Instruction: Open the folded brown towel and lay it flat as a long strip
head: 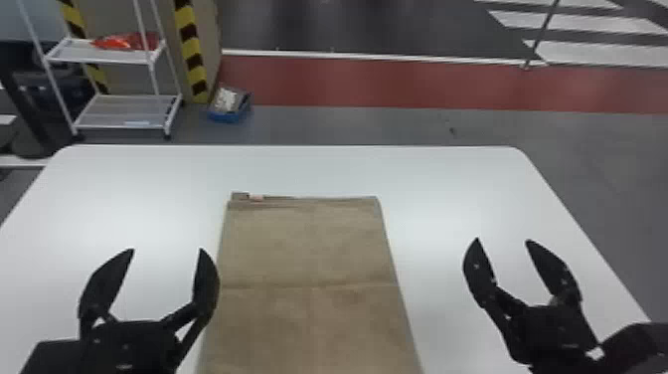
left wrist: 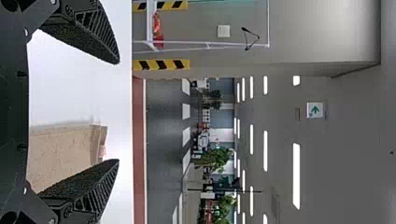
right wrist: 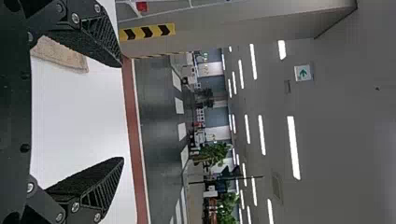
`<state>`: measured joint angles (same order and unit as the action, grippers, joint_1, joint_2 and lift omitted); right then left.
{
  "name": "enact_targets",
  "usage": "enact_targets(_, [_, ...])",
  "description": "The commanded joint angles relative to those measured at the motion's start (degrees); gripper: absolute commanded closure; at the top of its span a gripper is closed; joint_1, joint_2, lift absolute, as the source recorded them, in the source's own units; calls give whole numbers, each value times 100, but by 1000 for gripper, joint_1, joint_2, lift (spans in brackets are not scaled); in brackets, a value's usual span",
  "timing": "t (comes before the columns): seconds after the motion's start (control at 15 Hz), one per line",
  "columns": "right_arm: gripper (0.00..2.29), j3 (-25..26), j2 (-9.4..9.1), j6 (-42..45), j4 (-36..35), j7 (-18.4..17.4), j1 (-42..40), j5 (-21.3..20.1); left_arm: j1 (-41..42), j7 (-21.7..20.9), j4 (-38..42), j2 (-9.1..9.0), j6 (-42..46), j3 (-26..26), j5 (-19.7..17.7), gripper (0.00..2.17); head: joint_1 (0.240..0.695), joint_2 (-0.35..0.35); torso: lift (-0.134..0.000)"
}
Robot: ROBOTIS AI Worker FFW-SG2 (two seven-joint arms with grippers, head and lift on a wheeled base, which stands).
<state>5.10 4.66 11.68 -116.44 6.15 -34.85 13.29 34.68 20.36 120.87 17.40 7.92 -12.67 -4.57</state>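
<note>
**A:** ok so how far along is this one? I see the brown towel (head: pixel 308 243) lying flat on the white surface (head: pixel 437 189), roughly in the middle, running from its far edge right down to the bottom of the head view.

**B:** tbh I'd call it partway, maybe close to done. It's laid out pretty smooth and longish, so some opening looks sorted. But check the far end, there's a bit of layering by the pale tag (head: pixel 256 198), so I'm guessing it's doubled over at least once.

**A:** yeah, and there's a crease (head: pixel 308 286) going straight across it. Old fold line or an actual edge?

**B:** looks like a fold line to me, cloth carries on both sides of it. Can't tell where the near end stops though, so no promises it's full length.

**A:** anything being held?

**B:** nope. Left gripper (head: pixel 166 249) has its fingers spread with nothing between them, just beside the towel's left edge. Right gripper (head: pixel 503 240) is spread and empty too, off to the right of the cloth.

**A:** so what's left?

**B:** if those layers are a real fold, one more opening plus a quick smooth. If they're meant to be there, imo it's basically finished.
</note>
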Motion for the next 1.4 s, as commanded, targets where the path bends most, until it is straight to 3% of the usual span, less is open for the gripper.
enact_targets(0.0, [188, 52, 0, -21, 8, -26, 40, -37, -128, -32, -72, 0, -15, -8, -35, 137, 695, -92, -123])
enact_targets(0.6, [188, 105, 9, -426, 509, 0, 655, -178, -761, -58, -512, -26, -507, -104, -237, 144, 695, -103, -123])
enact_targets(1.33, [188, 158, 167, -461, 913, 53, 1112, -134, -1253, -58, -802, -79, -648, -271, -290, 137, 695, -118, -123])
